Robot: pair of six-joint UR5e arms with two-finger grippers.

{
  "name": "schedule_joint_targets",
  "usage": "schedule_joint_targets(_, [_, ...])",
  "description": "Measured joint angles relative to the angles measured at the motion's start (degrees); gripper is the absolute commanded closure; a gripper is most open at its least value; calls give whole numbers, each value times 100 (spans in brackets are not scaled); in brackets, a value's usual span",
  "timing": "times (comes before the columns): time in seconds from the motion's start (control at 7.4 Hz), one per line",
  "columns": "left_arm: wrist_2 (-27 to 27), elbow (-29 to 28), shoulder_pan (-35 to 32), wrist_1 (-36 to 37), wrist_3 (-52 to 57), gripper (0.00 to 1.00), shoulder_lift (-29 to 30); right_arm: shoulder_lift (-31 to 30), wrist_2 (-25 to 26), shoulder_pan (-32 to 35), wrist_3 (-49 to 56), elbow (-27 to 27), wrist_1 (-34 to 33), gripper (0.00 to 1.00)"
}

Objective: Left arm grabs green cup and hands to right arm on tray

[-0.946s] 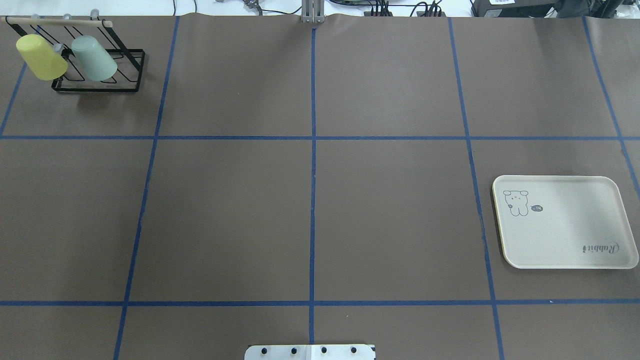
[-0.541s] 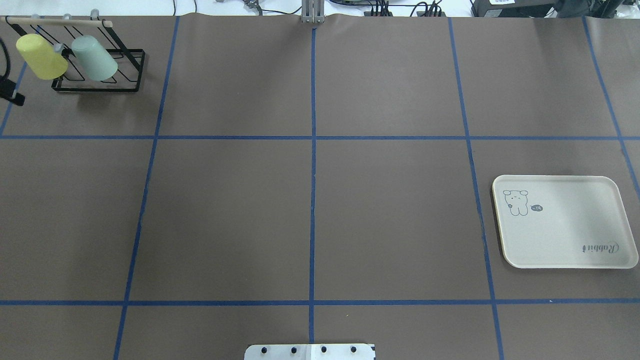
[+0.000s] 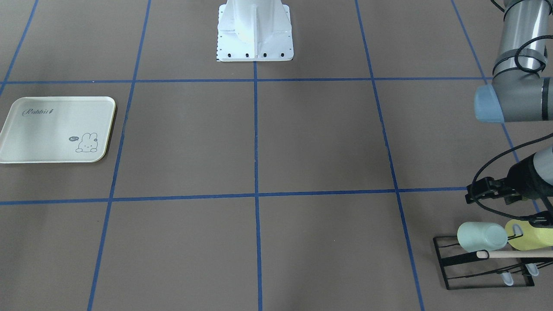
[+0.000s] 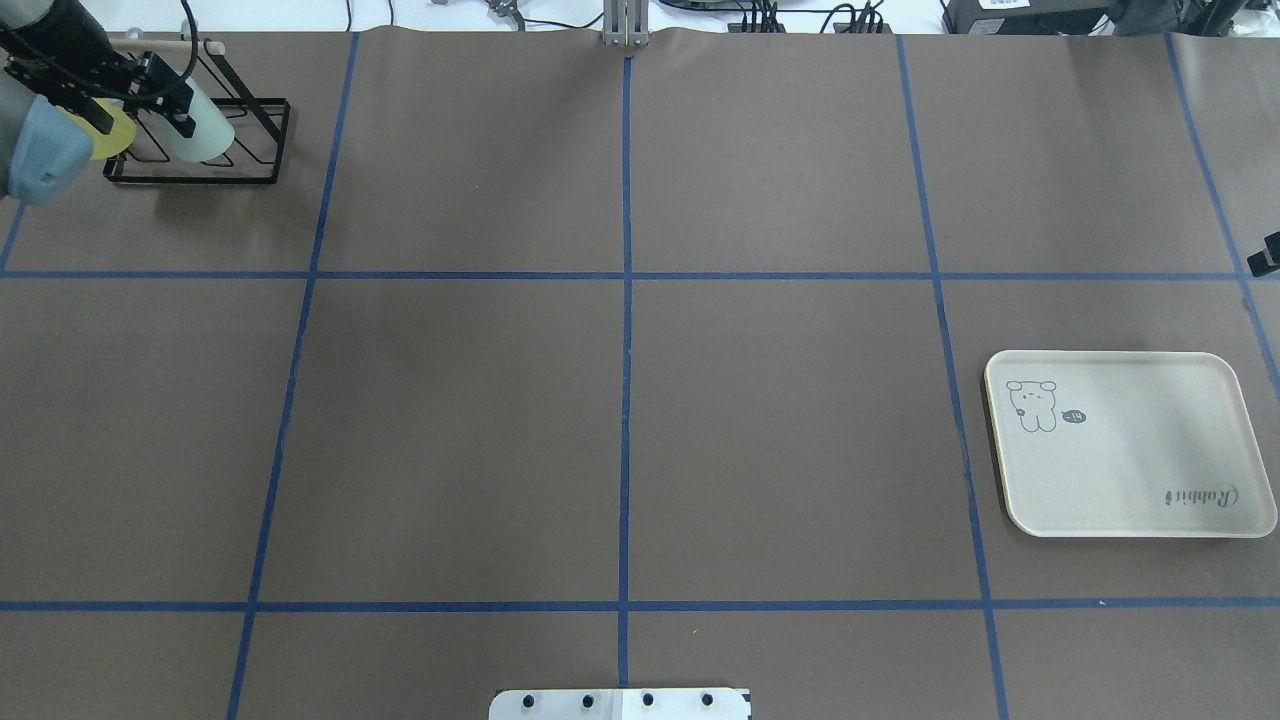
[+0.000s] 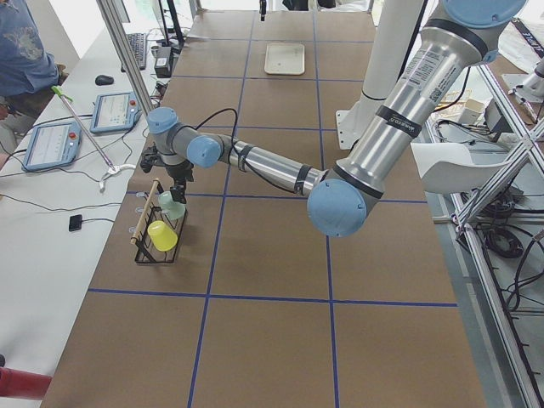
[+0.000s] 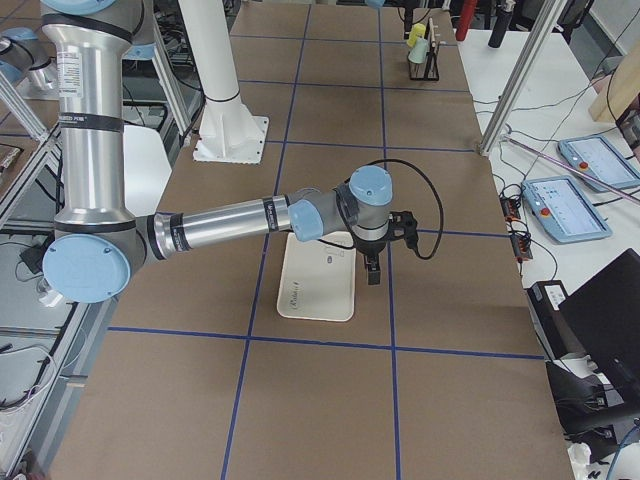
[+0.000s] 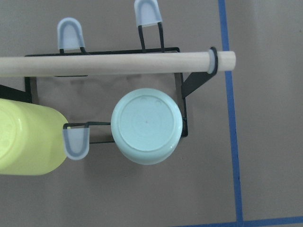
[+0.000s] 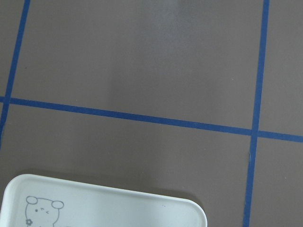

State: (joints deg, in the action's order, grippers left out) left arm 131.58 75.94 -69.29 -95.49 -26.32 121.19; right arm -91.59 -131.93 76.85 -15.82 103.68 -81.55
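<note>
The pale mint-green cup (image 4: 212, 132) hangs tilted on a black wire rack (image 4: 200, 172) at the table's far left corner, next to a yellow-green cup (image 4: 115, 135). My left gripper (image 4: 168, 98) hovers just above the green cup without touching it and looks open. The left wrist view looks straight down on the cup's flat bottom (image 7: 147, 127). The cream tray (image 4: 1130, 470) lies on the right side and holds nothing. My right gripper (image 6: 373, 272) points down beside the tray's far edge. Only a sliver of it shows overhead (image 4: 1270, 255), so its jaws cannot be judged.
A wooden rod (image 7: 109, 65) runs across the top of the rack, close beside the green cup. The yellow-green cup (image 7: 28, 142) hangs right next to it. The robot base (image 3: 255, 34) stands at the table's near middle edge.
The left arm has swung in from the left edge and now hangs over the rack, covering part of both cups. A tip of the right arm has appeared at the right edge.
</note>
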Motion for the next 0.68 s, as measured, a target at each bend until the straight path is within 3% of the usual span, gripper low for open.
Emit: schedule_joint_targets(0.68, [-408, -1042, 121, -134, 24, 1, 645, 1, 27, -46, 0, -79, 8, 0])
